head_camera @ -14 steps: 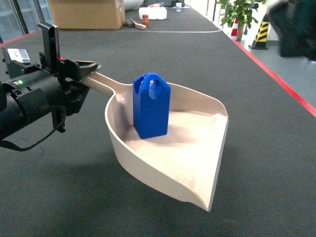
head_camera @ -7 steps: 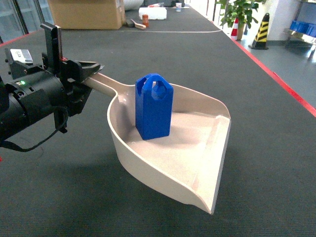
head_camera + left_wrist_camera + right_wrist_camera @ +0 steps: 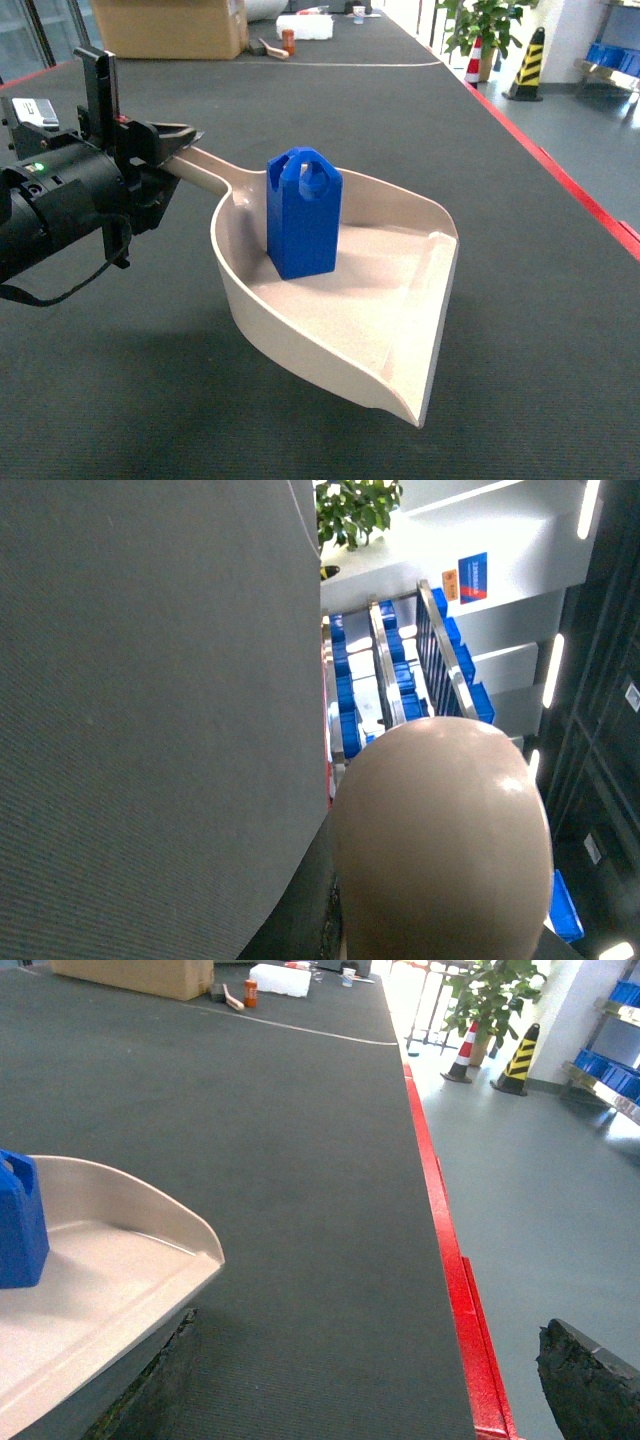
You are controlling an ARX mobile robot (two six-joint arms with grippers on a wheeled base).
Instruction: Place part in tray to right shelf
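In the head view we see the left gripper at the upper left of the frame, its black fingers closed around the long handle of the tray, which stretches from there down toward the lower right, held above the dark table top. The part stands upright inside the tray, near the back wall where the handle joins the pan, left of the frame's centre. The tray's flat front lip points to the lower right corner. In the left wrist view we mostly see the rounded beige end of the tray filling the lower right, with the dark table top to the left and the right shelf with its steel rails and blue crates far off at upper centre. In the right wrist view the tray shows its curved side at the lower left, and a sliver of the part sits at the left edge. The right gripper shows only as two dark fingertips at the bottom corners of that view, spread wide apart with nothing between them. A cardboard box lies at the top left of the head view, and a striped cone stands at the upper right.
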